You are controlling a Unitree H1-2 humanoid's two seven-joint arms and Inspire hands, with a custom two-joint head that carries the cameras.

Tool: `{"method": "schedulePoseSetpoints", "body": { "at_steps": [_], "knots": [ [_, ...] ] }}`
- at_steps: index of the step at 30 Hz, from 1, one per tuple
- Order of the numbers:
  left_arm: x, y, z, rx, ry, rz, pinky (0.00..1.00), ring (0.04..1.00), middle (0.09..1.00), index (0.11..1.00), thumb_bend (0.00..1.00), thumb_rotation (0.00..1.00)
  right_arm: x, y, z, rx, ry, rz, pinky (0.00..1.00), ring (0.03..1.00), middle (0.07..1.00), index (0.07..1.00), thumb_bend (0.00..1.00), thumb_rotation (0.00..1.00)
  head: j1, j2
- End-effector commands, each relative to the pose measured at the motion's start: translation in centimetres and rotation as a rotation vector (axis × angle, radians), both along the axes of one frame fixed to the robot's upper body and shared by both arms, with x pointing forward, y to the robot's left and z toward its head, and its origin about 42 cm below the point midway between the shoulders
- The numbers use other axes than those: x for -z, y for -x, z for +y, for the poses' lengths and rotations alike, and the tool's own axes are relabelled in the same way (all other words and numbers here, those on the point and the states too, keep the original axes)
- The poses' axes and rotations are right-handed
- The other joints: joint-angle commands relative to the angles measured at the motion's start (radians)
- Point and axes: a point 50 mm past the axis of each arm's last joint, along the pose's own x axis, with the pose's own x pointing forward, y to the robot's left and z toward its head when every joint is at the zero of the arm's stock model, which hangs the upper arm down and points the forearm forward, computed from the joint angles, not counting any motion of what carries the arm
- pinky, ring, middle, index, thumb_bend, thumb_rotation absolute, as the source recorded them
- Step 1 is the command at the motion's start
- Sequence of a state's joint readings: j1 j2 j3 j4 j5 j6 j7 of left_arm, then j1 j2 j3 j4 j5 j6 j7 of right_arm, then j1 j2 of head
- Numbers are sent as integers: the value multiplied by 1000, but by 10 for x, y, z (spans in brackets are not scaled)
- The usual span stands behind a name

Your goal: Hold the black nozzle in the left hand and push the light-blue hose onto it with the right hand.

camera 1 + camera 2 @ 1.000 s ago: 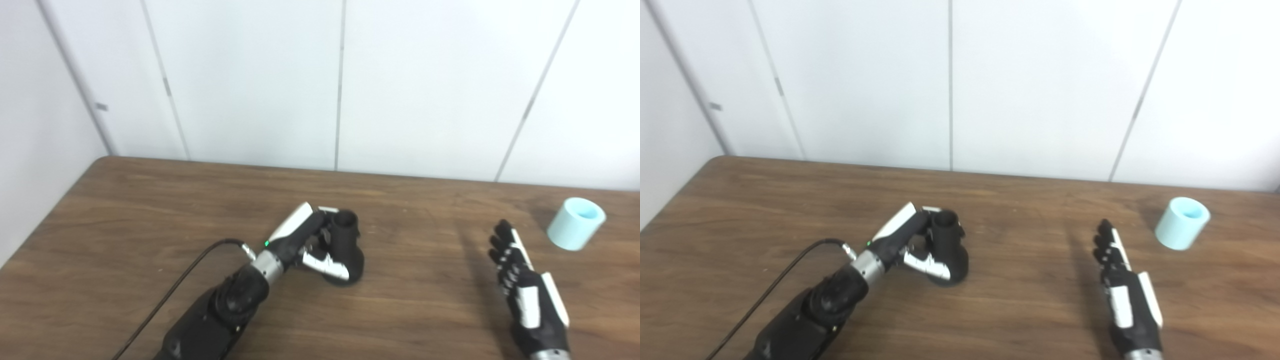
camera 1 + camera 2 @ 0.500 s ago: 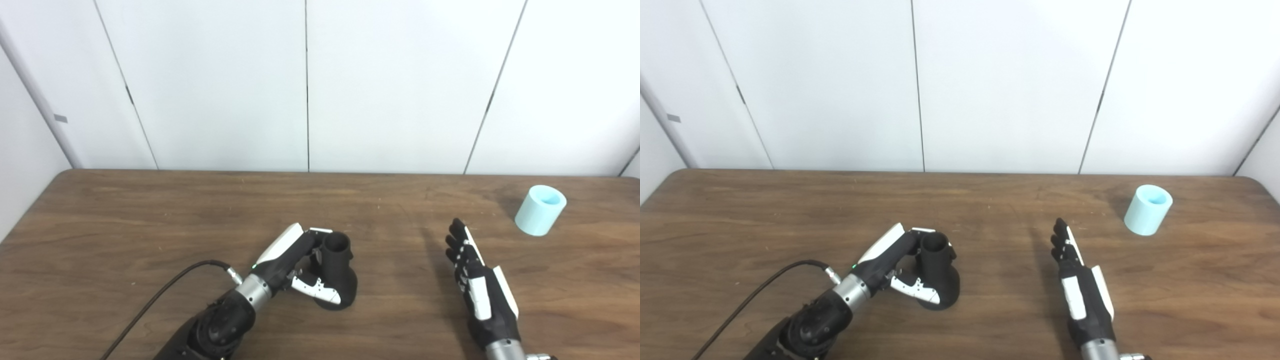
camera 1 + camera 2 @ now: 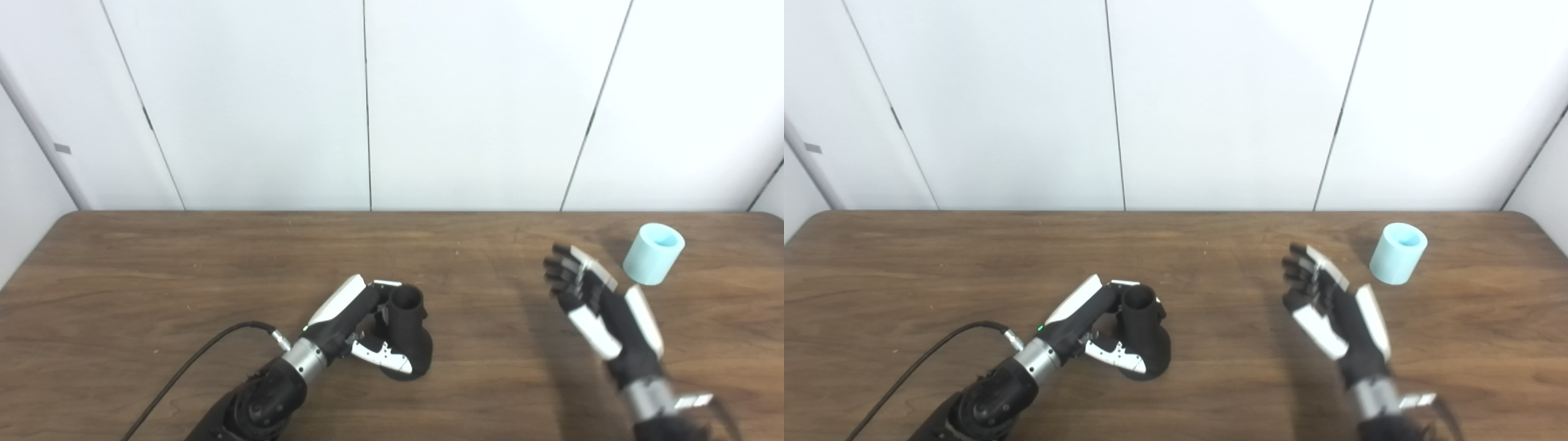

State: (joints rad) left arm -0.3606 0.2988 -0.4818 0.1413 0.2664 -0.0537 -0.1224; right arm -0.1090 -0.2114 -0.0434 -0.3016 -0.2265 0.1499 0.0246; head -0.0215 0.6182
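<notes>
White panelled wall, wooden table [image 3: 184, 263] — left hand [image 3: 358, 321] seemingly grasps nozzle [image 3: 409, 334]; right hand [image 3: 597, 300] fingers spread

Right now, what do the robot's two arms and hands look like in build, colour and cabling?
Both hands, the left hand and the right hand, are black with white plates on the back and thumb. Each has a silver metal wrist ring above a black forearm. A black cable plugs in near the left wrist, beside a small green light.
</notes>
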Motion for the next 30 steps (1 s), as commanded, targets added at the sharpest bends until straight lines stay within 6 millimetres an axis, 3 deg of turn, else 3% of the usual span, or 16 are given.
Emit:
{"method": "schedulePoseSetpoints", "body": {
  "at_steps": [1, 7, 14, 20, 24, 30],
  "knots": [
    [66, 28, 20, -21, -214, 219, 358, 431, 504, 465, 524, 0, -44, -12, -12, -25, 178, -149, 624, 703, 738, 817, 733, 619, 0, 2],
    [68, 28, 18, -25, -210, 221, 365, 432, 504, 465, 524, 0, -112, -42, -46, -1, 536, -277, 673, 752, 744, 745, 826, 520, 5, -5],
    [67, 26, 17, -28, -206, 224, 379, 445, 504, 465, 524, 0, -154, -74, -70, 82, 656, -368, 673, 748, 745, 731, 848, 437, 10, -5],
    [68, 26, 20, -31, -214, 224, 373, 441, 503, 466, 524, 0, -170, -92, -92, 250, 828, -307, 611, 719, 749, 727, 840, 364, 2, -5],
    [69, 27, 20, -29, -221, 221, 404, 466, 509, 461, 523, 0, -171, -100, -97, 423, 932, -154, 612, 720, 755, 733, 866, 428, 4, -4],
    [68, 27, 21, -25, -213, 223, 374, 444, 507, 462, 524, 0, -168, -116, -113, 447, 941, 9, 604, 716, 774, 754, 897, 364, 3, -3]
  ]
}}
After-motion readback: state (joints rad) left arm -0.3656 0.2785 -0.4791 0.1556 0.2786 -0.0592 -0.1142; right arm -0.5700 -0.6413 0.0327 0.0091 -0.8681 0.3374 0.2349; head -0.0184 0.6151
